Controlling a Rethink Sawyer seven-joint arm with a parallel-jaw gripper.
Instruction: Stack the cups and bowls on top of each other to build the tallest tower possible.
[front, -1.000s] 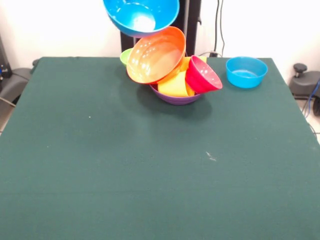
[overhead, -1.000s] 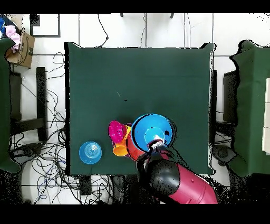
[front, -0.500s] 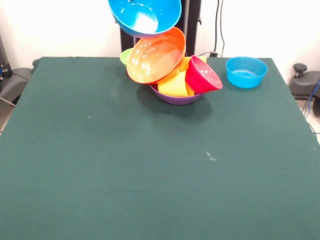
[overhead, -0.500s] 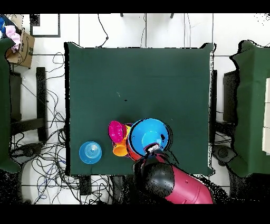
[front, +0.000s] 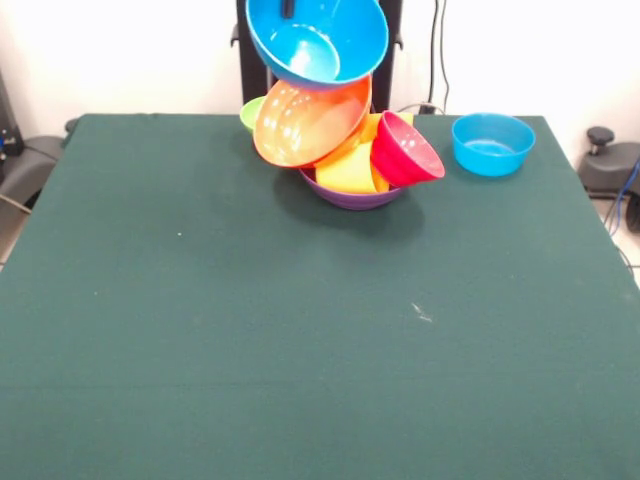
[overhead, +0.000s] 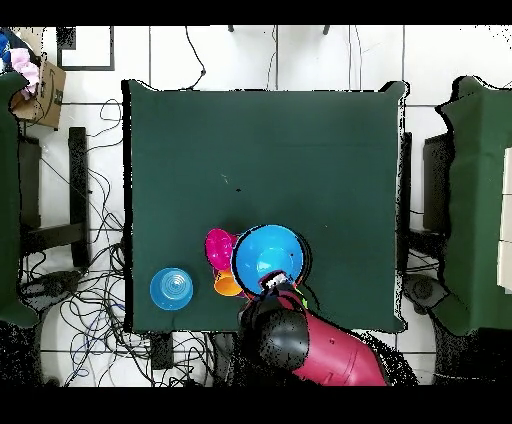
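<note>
One large blue bowl (front: 317, 40) hangs tilted above the tower (front: 345, 150) at the worktop's (front: 300, 330) far edge, with the end effector (overhead: 272, 284) clamped on its rim. Released crooked, it could slide off the tilted orange bowl (front: 308, 122) and topple the pile.

A large bowl (front: 317, 40) hangs at the gripper (overhead: 274, 283) directly above the pile (front: 340, 140) (another bowl (front: 492, 143) well aside) on the table (front: 300, 330).

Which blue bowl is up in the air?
The large blue bowl, tilted above the orange bowl on the pile. The small blue bowl sits flat on the table, off by itself.
</note>
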